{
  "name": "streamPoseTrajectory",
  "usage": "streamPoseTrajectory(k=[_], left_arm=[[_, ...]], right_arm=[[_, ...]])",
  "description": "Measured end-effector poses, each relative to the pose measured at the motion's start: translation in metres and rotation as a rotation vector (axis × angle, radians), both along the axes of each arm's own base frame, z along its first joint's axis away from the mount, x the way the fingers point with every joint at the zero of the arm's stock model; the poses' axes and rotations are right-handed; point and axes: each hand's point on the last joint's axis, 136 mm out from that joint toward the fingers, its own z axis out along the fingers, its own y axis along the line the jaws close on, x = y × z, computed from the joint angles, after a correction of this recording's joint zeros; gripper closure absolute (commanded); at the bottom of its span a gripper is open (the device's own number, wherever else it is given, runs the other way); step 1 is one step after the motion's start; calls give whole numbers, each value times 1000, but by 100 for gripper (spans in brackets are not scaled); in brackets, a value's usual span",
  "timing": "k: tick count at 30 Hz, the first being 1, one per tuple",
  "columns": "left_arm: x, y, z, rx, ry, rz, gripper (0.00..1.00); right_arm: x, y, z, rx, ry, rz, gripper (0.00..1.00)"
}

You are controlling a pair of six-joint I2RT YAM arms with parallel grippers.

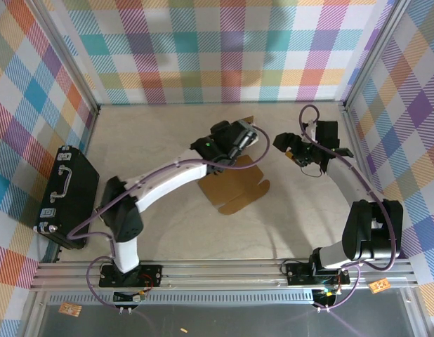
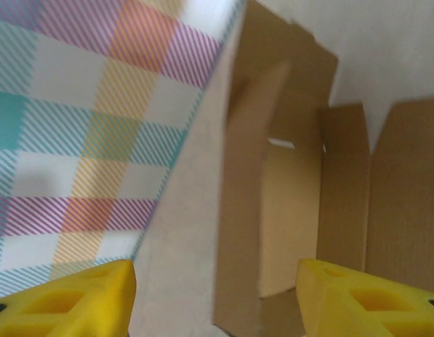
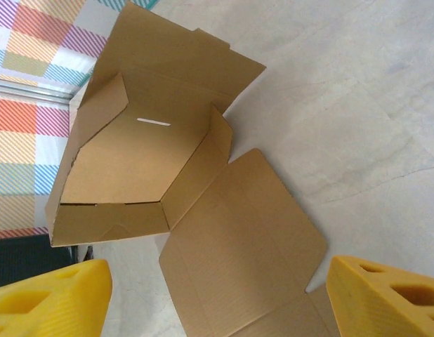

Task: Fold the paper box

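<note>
Top external: left arm stretches from 7 o'clock to mid-table, left gripper [image 1: 239, 137] over the far, raised walls of the paper box [image 1: 234, 188] — jaws apart, nothing pinched. Right arm bends in from 5 o'clock; right gripper [image 1: 293, 150] near box's 3 o'clock side, jaws wide, empty. Box sits at ctr w/ bare table [image 1: 147, 133] round it — black case [image 1: 66, 189] at 9 o'clock edge.

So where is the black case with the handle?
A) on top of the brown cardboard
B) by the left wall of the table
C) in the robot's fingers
B: the black case lies at the left edge of the table, well apart from the paper box.
</note>
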Motion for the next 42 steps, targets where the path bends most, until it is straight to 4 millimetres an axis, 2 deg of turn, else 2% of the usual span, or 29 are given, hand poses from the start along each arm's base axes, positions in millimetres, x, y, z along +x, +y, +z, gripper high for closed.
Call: streamPoseTrajectory(k=[2, 5, 11, 18, 20, 25, 27, 30, 33, 35, 37, 42], left_arm=[[5, 2, -27, 83, 20, 23, 36], [17, 7, -46, 180, -18, 48, 34], [46, 16, -52, 258, -131, 107, 37], [63, 23, -53, 331, -216, 131, 45], [65, 23, -55, 338, -223, 136, 53], [63, 32, -70, 388, -219, 140, 86], [60, 35, -78, 412, -224, 137, 95], [53, 35, -70, 373, -260, 96, 100], [40, 33, -67, 338, -253, 2, 100], [31, 26, -67, 304, -248, -86, 100], [21, 23, -69, 280, -244, -157, 100], [10, 8, -70, 216, -267, -268, 100]], right_arm=[[0, 1, 1, 5, -6, 5, 20], [2, 2, 3, 8, -18, 9, 20], [1, 2, 5, 7, -26, 10, 20], [-2, 1, 15, 4, -54, 12, 20], [-2, 1, 15, 3, -52, 12, 20], [-2, 1, 15, 3, -50, 12, 21], [-3, 0, 13, -1, -41, 8, 21], [-6, -3, 13, -3, -25, -7, 22], [-14, -7, 15, 8, -26, -24, 23], [-24, -4, 14, 41, -24, -18, 29], [-33, 1, 4, 89, -7, -17, 39], [-66, 20, -66, 133, 138, -12, 76]])
